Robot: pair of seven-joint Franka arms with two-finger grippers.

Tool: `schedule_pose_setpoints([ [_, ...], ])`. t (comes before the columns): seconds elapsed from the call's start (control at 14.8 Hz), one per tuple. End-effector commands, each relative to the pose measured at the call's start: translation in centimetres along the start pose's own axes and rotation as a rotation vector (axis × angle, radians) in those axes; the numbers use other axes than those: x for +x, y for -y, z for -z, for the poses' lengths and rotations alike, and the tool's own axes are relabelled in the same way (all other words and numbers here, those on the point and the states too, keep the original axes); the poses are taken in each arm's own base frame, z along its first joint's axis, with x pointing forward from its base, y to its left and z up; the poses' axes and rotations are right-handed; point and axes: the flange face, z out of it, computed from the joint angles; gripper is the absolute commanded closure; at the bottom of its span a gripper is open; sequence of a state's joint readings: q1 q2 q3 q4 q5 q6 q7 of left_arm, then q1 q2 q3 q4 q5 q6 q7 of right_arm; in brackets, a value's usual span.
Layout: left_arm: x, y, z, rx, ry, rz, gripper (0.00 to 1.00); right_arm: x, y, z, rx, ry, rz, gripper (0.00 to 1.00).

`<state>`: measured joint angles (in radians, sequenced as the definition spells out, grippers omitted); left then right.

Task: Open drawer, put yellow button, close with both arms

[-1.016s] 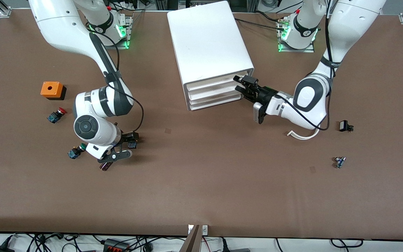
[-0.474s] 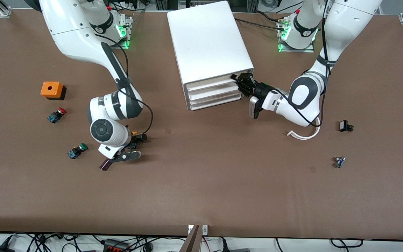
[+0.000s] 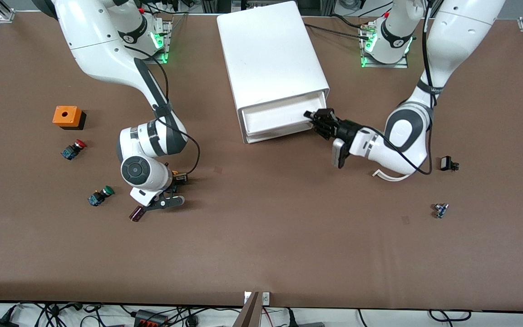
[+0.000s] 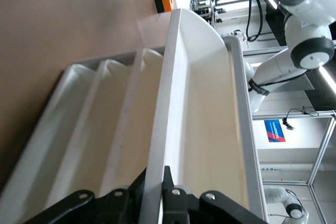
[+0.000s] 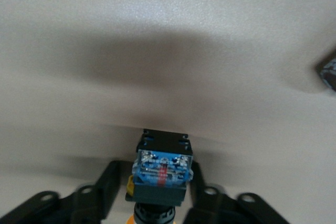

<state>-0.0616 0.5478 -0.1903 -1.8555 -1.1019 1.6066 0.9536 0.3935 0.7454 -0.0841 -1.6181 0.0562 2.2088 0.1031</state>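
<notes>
The white cabinet (image 3: 268,50) stands at the table's back middle. Its top drawer (image 3: 275,117) is pulled partway out toward the front camera, and the left wrist view shows its bare inside (image 4: 205,103). My left gripper (image 3: 314,119) is shut on the drawer's front wall at the corner toward the left arm's end, one finger inside and one outside (image 4: 157,190). The yellow button (image 3: 176,173) lies low at the table toward the right arm's end. My right gripper (image 3: 177,178) is closing on its black and blue body (image 5: 160,169), with the fingers at both sides (image 5: 160,192).
Toward the right arm's end lie an orange box (image 3: 67,116), a red-capped button (image 3: 73,149), a green-capped button (image 3: 99,196) and a small dark part (image 3: 135,213). Toward the left arm's end lie a white curved strip (image 3: 393,175), a black part (image 3: 447,163) and a small blue part (image 3: 440,210).
My left gripper shut on the top drawer's front and drew it out toward the front camera. My right gripper shifted over the yellow button and began to close round it.
</notes>
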Motion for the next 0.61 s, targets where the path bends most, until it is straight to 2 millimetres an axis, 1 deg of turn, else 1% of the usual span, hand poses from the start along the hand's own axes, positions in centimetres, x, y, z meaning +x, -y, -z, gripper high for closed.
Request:
schedule_pose_setpoints([
  [0.0, 3.2, 3.1, 3.3, 0.063, -0.040, -0.017, 0.99, 0.3, -0.4, 0.9, 0.013, -0.014, -0.018, 0.86],
  [0.07, 3.8, 3.6, 3.6, 0.068, -0.043, -0.023, 0.99, 0.4, -0.5, 1.3, 0.012, -0.020, -0.012, 0.97],
  [0.14, 4.3, 3.6, 4.1, 0.073, -0.051, -0.031, 0.97, 0.8, -0.5, 2.9, 0.014, -0.043, 0.000, 1.00],
  [0.2, 4.4, 3.8, 4.3, 0.076, -0.053, -0.026, 0.96, 0.9, -0.4, 4.3, 0.017, -0.056, 0.001, 1.00],
  [0.27, 4.4, 3.8, 4.4, 0.077, -0.054, -0.024, 0.90, 1.0, 0.0, 5.7, 0.020, -0.072, 0.006, 1.00],
  [0.34, 4.4, 3.8, 4.4, 0.077, -0.054, -0.022, 0.60, 1.2, 0.4, 7.7, 0.026, -0.092, 0.008, 1.00],
  [0.41, 4.3, 3.8, 4.6, 0.076, -0.058, -0.024, 0.05, 1.4, 0.7, 9.7, 0.029, -0.101, 0.013, 1.00],
  [0.47, 4.3, 3.4, 5.2, 0.078, -0.063, -0.024, 0.00, 1.8, 1.2, 12.2, 0.033, -0.111, 0.018, 1.00],
  [0.54, 4.6, 2.9, 5.8, 0.083, -0.069, -0.032, 0.00, 2.0, 1.5, 15.1, 0.037, -0.115, 0.025, 1.00],
])
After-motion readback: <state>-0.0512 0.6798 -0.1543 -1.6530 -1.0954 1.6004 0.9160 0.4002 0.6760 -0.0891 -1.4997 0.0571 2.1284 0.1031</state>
